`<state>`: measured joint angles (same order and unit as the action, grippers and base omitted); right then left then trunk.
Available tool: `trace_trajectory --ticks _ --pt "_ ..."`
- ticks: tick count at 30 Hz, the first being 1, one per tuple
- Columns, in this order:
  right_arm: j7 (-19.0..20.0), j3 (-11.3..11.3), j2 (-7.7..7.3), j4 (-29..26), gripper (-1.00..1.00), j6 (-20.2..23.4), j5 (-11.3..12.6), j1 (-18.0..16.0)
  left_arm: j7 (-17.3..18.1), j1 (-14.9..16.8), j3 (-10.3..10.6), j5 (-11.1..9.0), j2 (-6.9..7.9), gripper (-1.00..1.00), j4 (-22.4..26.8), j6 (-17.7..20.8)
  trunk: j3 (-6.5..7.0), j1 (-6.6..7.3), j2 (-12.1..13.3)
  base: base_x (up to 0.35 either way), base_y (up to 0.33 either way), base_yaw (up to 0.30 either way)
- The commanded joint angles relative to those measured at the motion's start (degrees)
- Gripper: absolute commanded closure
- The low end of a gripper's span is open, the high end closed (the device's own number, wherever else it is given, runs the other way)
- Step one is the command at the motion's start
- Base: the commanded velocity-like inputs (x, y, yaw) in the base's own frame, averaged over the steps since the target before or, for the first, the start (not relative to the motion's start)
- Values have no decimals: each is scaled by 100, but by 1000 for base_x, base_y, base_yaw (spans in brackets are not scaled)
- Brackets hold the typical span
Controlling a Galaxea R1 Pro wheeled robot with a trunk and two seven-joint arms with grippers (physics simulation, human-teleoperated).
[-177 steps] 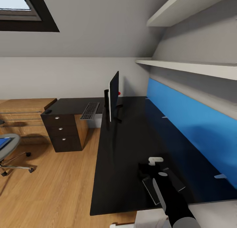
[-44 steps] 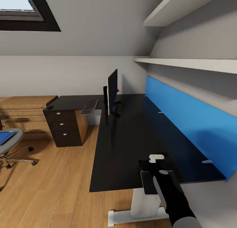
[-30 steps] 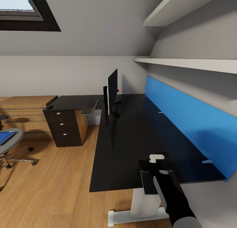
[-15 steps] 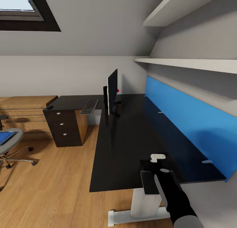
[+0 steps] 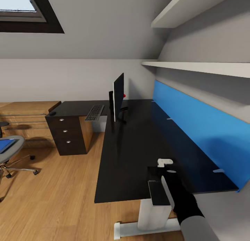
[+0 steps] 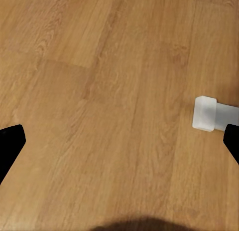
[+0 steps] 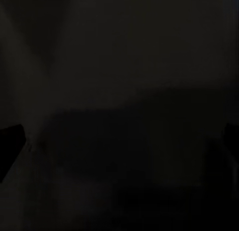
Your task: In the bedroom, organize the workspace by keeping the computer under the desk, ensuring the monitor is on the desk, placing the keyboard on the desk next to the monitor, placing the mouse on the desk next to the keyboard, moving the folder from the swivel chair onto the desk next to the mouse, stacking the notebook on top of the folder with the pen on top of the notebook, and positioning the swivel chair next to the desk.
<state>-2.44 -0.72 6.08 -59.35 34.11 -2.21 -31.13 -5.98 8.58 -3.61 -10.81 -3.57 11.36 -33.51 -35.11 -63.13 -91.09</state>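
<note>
My right claw (image 5: 157, 174) hovers spread over the glossy black desk (image 5: 139, 143), lower centre. Left claw (image 6: 119, 141) gapes above oak floor (image 6: 99, 91). Monitor (image 5: 118, 97) and keyboard (image 5: 94, 112) centre; blue folder (image 5: 5, 144) on chair (image 5: 10, 154), far left.

Attic bedroom workspace | grey sloped walls, dark-framed skylight (image 5: 21, 11) | black L-shaped desk (image 5: 139, 143) with monitor (image 5: 118, 97) | wall shelves (image 5: 198, 69) | wooden floor (image 5: 55, 192)

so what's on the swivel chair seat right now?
The blue folder lies on the swivel chair seat. The picture's left edge cuts off most of both, so anything further left can't be seen.
</note>
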Motion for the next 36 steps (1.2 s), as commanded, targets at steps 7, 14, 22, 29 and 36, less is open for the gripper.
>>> trace_trajectory --ticks 7,14,22,29,36 --pt "-2 -19 13 -389 -100 357 -12 -124 1 3 -40 18 -4 -100 -2 -15 -6 0 -3 0 0 0" --pt "9 -98 15 -813 -100 606 110 -148 6 3 -42 18 -4 -100 -2 -15 -6 0 -3 -8 0 0" --pt "15 -151 -7 -1123 -100 671 667 -144 9 3 -37 22 -4 -100 -2 -12 -6 0 -3 -128 0 0" --pt "21 -162 -30 -1306 -100 685 907 -137 9 3 -29 26 -4 -100 -2 -9 -6 0 -3 -255 0 0" --pt "33 -165 -36 -1571 -100 687 968 -102 9 3 -26 23 -4 -100 -2 -1 -6 0 -3 -305 0 0"
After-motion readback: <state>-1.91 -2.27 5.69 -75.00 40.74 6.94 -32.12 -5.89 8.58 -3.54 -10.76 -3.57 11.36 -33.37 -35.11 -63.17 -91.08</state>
